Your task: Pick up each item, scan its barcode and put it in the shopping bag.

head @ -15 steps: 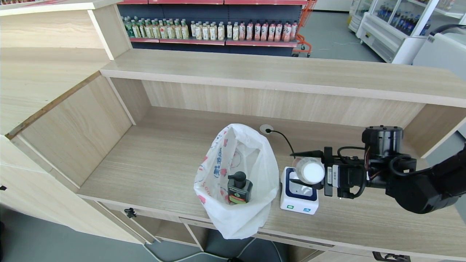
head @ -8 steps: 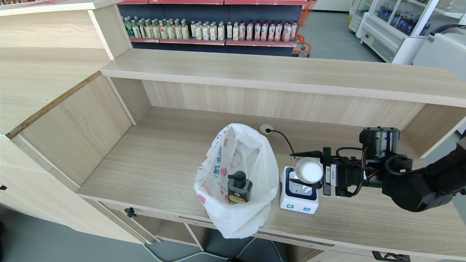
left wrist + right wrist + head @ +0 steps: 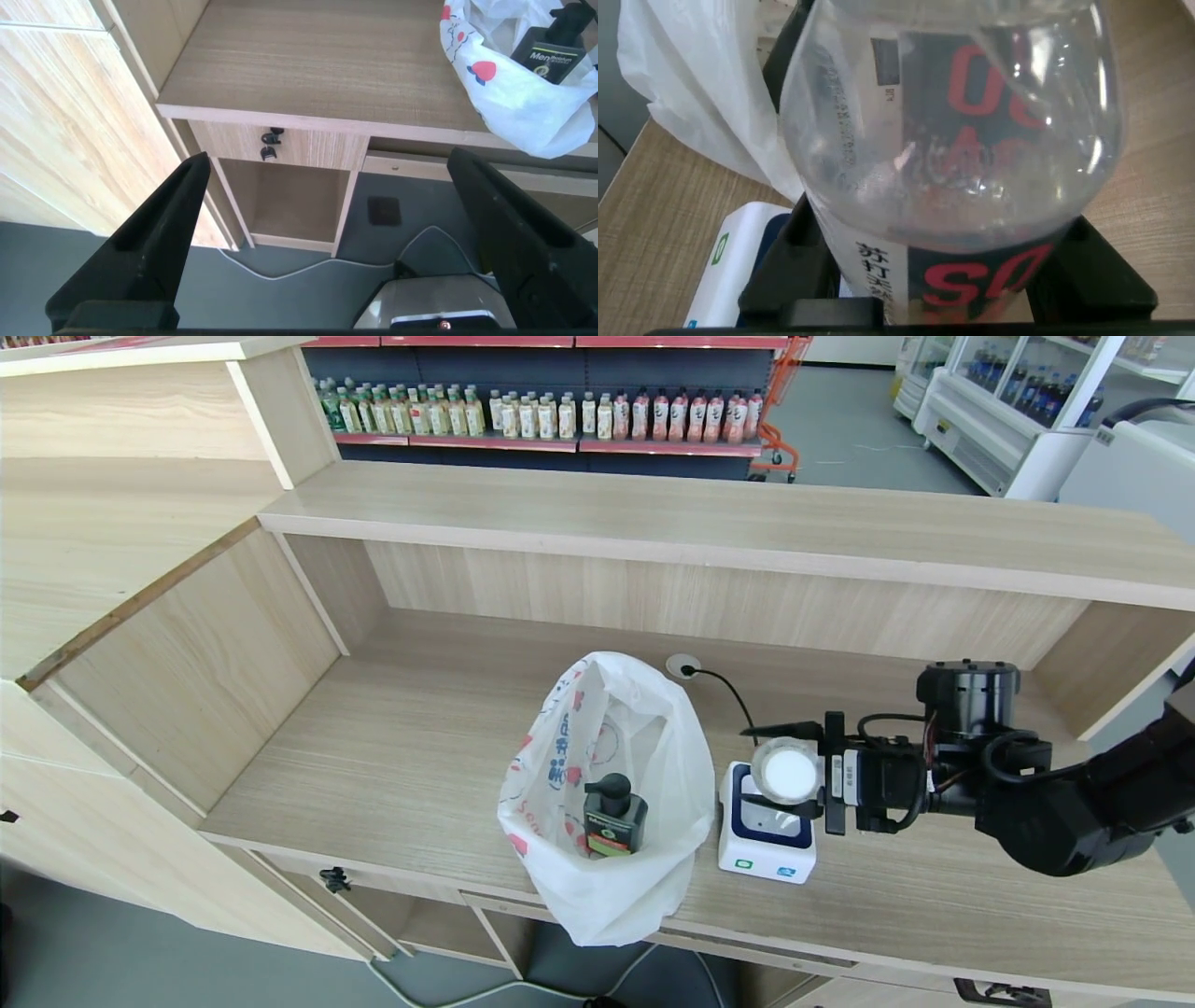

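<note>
- The bottle [image 3: 786, 775], clear with a white cap, stood upright in the right gripper [image 3: 792, 771]. The gripper's fingers were clamped on its body. It hung just above the scanner [image 3: 766, 831], close to the counter's [image 3: 373, 756] front edge, with the cap pointing up.
- The step in hand looked like the scan. To do it well, the printed label on the bottle [image 3: 952, 140] had to face the scanner [image 3: 719, 271] window, but whether the barcode faced it could not be told.
- A slow roll of the wrist seemed wiser than a swing, with a steady small gap kept so the bottle never knocked the scanner.
- The grip looked firm, though a smooth round bottle would probably slip if turned fast.
- The bag stood open just beside the scanner, sagging over the front edge, with a dark pump bottle [image 3: 614, 817] already inside. The drop would need the bag's soft rim cleared.
- The left gripper [image 3: 327, 243] hung out past the front edge, fingers spread wide and holding nothing.
</note>
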Controlling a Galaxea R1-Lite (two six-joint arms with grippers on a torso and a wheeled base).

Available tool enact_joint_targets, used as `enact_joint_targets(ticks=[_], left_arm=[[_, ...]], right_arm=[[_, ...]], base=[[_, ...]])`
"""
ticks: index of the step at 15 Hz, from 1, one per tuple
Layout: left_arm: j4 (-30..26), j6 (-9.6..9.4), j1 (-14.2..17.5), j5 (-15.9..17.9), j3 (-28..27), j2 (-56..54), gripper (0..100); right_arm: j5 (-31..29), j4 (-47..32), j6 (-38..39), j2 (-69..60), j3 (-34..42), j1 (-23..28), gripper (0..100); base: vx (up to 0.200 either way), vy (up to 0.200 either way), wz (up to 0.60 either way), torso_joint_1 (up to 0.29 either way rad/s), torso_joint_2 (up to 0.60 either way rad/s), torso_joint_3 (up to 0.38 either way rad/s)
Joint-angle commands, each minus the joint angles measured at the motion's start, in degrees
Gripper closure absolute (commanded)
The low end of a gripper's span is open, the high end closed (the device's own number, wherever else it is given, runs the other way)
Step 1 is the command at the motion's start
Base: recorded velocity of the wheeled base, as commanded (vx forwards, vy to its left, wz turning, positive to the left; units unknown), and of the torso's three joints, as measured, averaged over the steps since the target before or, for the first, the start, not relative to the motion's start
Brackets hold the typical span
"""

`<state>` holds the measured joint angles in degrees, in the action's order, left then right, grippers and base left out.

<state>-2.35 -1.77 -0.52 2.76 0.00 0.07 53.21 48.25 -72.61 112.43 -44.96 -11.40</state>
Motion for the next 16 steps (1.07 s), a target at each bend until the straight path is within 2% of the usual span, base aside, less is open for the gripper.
enact_joint_targets(ticks=[1, 3, 4, 5, 7, 10, 12, 14, 16], left_arm=[[-0.02, 0.01, 0.00, 0.06, 0.00, -0.07, 0], [-0.02, 0.01, 0.00, -0.03, 0.00, 0.01, 0], [-0.02, 0.01, 0.00, -0.03, 0.00, 0.01, 0], [-0.02, 0.01, 0.00, 0.06, 0.00, 0.01, 0], [-0.02, 0.01, 0.00, -0.03, 0.00, 0.01, 0], [-0.02, 0.01, 0.00, -0.03, 0.00, 0.01, 0], [-0.02, 0.01, 0.00, -0.03, 0.00, -0.07, 0], [-0.02, 0.01, 0.00, -0.03, 0.00, 0.01, 0], [-0.02, 0.01, 0.00, -0.03, 0.00, 0.01, 0]], right_arm=[[0.14, 0.44, 10.12, -7.76, 0.13, 1.03, 100], [-3.38, 0.18, 30.95, -17.69, 0.57, 2.70, 100], [-6.98, 0.18, 37.28, -20.15, 0.75, 2.78, 100], [-14.89, 0.09, 49.40, -23.93, 1.28, 3.31, 100], [-20.25, -0.26, 59.25, -26.65, 2.95, 5.42, 100], [-20.43, -0.61, 57.67, -28.15, 8.40, 10.70, 100], [-20.43, -1.84, 51.43, -27.71, 8.66, 15.00, 100], [-20.34, -1.58, 45.27, -27.53, 8.31, 15.79, 100], [-20.25, 0.18, 45.27, -27.80, 8.48, 15.79, 100]], base=[[0.000, 0.000, 0.00, 0.000, 0.00, 0.000], [0.000, 0.000, 0.00, 0.000, 0.00, 0.000], [0.000, 0.000, 0.00, 0.000, 0.00, 0.000], [0.000, 0.000, 0.00, 0.000, 0.00, 0.000], [0.000, 0.000, 0.00, 0.000, 0.00, 0.000], [0.000, 0.000, 0.00, 0.000, 0.00, 0.000], [0.000, 0.000, 0.00, 0.000, 0.00, 0.000], [0.000, 0.000, 0.00, 0.000, 0.00, 0.000], [0.000, 0.000, 0.00, 0.000, 0.00, 0.000]])
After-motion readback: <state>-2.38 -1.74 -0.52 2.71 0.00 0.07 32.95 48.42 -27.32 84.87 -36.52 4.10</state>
